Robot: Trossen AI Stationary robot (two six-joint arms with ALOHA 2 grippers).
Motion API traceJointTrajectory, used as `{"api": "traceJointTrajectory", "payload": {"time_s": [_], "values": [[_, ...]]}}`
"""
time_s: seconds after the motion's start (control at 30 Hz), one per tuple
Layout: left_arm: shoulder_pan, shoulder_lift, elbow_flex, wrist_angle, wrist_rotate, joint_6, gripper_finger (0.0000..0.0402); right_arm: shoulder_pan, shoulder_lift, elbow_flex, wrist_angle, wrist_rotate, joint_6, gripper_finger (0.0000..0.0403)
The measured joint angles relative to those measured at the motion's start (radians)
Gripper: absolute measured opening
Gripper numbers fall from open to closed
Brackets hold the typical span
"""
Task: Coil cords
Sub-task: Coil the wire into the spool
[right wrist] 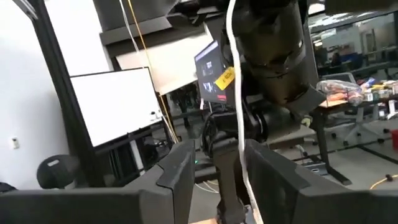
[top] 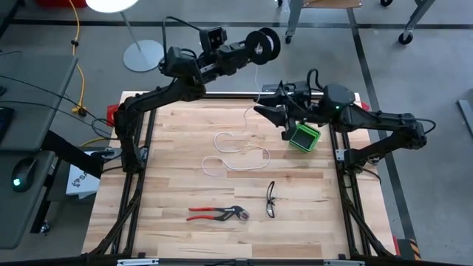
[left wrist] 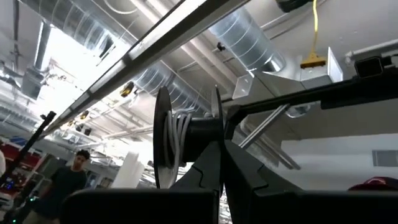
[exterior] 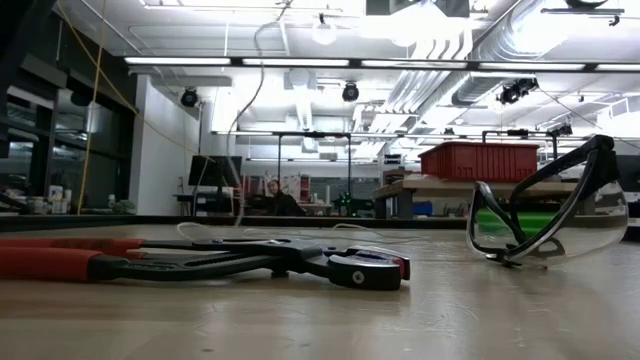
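Note:
The black spool (top: 264,44) is held up beyond the table's far edge by my left gripper (top: 247,49), which is shut on it. A few turns of the white cord (left wrist: 176,134) are wound on its hub. From the spool the cord (top: 256,74) drops to the table and lies there in loose loops (top: 235,154). My right gripper (top: 266,103) is open above the middle of the table's far side. The cord (right wrist: 239,137) runs through the gap between its fingers; I cannot tell whether it touches them. My left gripper pinches one flange of the spool (left wrist: 217,127) at its rim between its two fingers (left wrist: 205,177). The fingers slant upward and the spool stands on edge above them, lifted clear of the table. The cord hangs slack from it.
Red-handled pliers (top: 216,214) and clear safety glasses (top: 270,199) lie near the table's front edge, also close in the low view: pliers (exterior: 200,262), glasses (exterior: 550,215). A green box (top: 303,137) sits under my right arm. A lamp base (top: 143,54) stands beyond the far left corner.

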Motion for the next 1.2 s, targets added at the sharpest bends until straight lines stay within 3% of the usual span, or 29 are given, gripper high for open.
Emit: {"api": "traceJointTrajectory", "payload": {"time_s": [0.5, 0.7, 0.77, 0.87, 1.03, 1.2], "values": [[-0.027, 0.002, 0.002, -0.06, -0.001, 0.004, 0.0, -0.001, 0.027, 0.0, 0.019, 0.042, -0.049, 0.0122], [-0.018, -0.003, 0.002, -0.061, 0.0, -0.003, 0.0, 0.008, 0.025, 0.0, 0.024, 0.047, -0.071, 0.0022], [-0.018, -0.004, 0.002, -0.06, 0.0, -0.008, 0.0, 0.008, 0.025, 0.0, 0.024, 0.064, -0.071, 0.0009], [-0.03, -0.004, 0.002, -0.062, 0.002, -0.013, 0.0, 0.008, 0.025, 0.0, 0.023, 0.096, -0.084, 0.0042], [-0.052, -0.004, 0.002, -0.062, 0.002, -0.004, 0.0, 0.008, 0.028, 0.0, 0.025, 0.155, -0.092, 0.0137], [-0.071, -0.004, 0.002, -0.096, 0.002, 0.018, 0.0, 0.008, 0.042, 0.0, 0.039, 0.135, -0.062, 0.0207]]}}
